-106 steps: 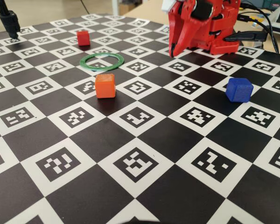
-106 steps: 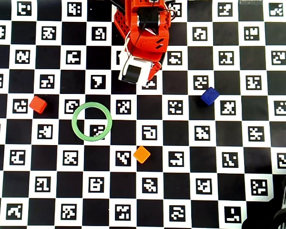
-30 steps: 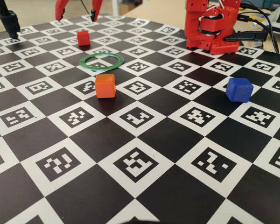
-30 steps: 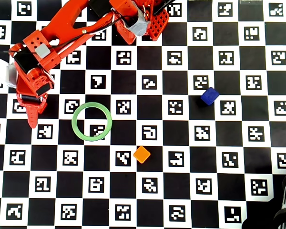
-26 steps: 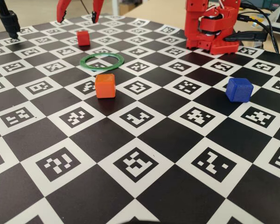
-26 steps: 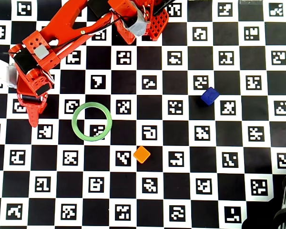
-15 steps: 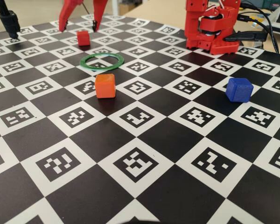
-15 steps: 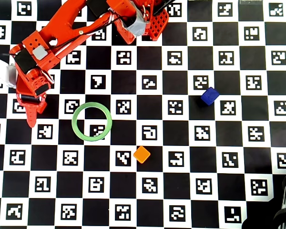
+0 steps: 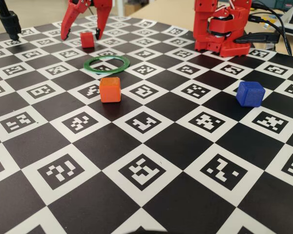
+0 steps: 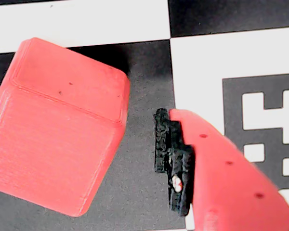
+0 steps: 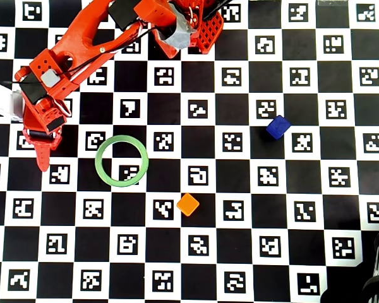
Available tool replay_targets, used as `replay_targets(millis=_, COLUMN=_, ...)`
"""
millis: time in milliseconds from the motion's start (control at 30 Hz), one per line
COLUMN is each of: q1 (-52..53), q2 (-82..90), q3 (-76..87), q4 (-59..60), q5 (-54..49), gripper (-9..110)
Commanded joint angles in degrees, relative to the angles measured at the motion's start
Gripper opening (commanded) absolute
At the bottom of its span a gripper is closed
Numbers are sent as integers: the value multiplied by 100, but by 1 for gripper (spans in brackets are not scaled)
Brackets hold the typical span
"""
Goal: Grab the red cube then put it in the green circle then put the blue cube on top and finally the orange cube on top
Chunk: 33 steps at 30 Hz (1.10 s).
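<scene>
Red cube now betw. spread gripper fingers, lower than 0.5 s ago; untouched.

Checkerboard mat covers the table: black squares alternating with white squares, each white one printed with a black fiducial marker. Light even, soft shadows. Past the mat's far edge in the fixed view, a light wood tabletop. Black cables at the far right corner. Black stand at the far left corner. Overhead: dark cable loops at the bottom right corner.
</scene>
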Motion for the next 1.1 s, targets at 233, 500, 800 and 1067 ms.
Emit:
replay_targets(millis=233, q1=0, q2=114, q3=9, q4=-62, q5=185, gripper=51)
replay_targets(millis=500, q1=-62, q2=97, q3=26, q4=-26, q5=703, gripper=51)
replay_targets(millis=800, q1=-97, q2=62, q3=-62, q4=18, q5=1600, gripper=51)
replay_targets(millis=1067, q1=-202, q2=-9, q3=-167, q4=149, q5=2215, gripper=51)
